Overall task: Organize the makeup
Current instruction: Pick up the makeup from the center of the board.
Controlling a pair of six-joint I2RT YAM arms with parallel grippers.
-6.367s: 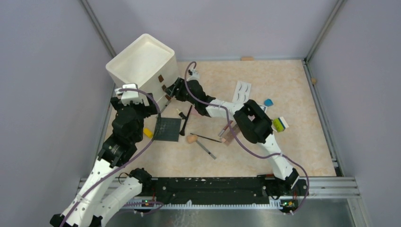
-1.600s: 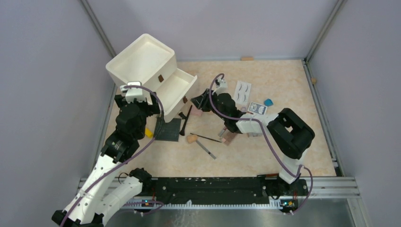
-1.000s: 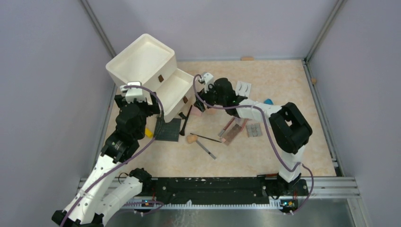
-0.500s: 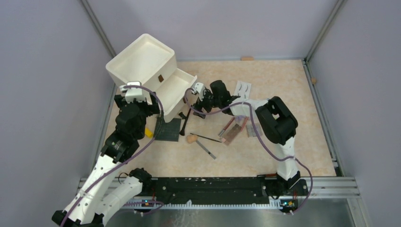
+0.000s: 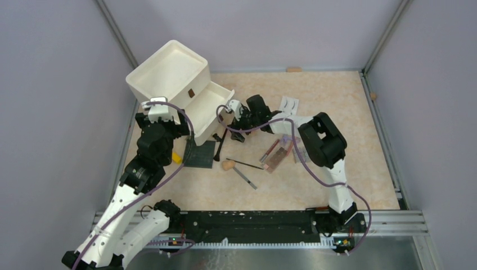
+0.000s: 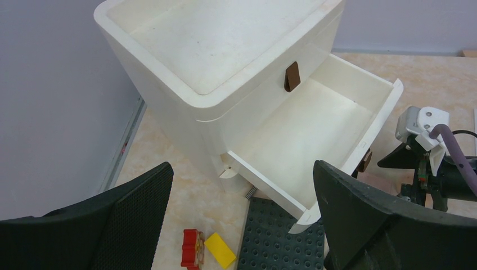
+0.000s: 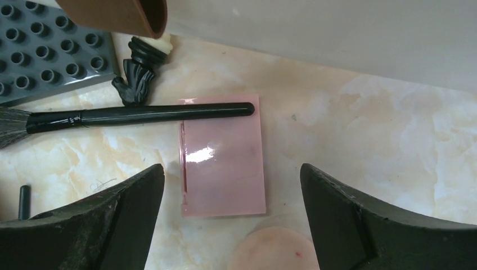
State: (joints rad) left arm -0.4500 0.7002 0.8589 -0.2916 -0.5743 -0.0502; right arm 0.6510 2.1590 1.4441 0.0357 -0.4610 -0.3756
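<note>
**Top external view.** My right claw (image 5: 235, 130) hangs low over the table just near the pulled-out lower drawer (image 5: 209, 107) of the white plastic cabinet (image 5: 169, 70). Loose makeup lies to the near and right of it:
- a round peach puff (image 5: 228, 165)
- a thin dark pencil (image 5: 245, 163)
- a brown oblong palette (image 5: 278, 157)
- a white false-eyelash card (image 5: 289, 104), farther back

A dark square studded plate (image 5: 199, 153) lies left of the puff.

**Left wrist view.** My left claw (image 6: 243, 188) is spread wide with nothing between its fingers (image 6: 112, 236). It looks down on the cabinet's bare top and into the open drawer, where I see nothing lying. A red toy brick (image 6: 193, 256) and a yellow toy brick (image 6: 219, 250) touch each other on the table beside the studded plate.

**Right wrist view.** The right claw's fingers (image 7: 84, 225) are spread wide. The pink square compact (image 7: 223, 163) lies flat on the table between them, and I see neither finger touching it. A black-handled brush (image 7: 135, 116) rests with its handle end across one edge of the compact. A round pink thing shows just beside the opposite edge. The drawer's brown tab handle (image 7: 112, 14) is close above.
</note>
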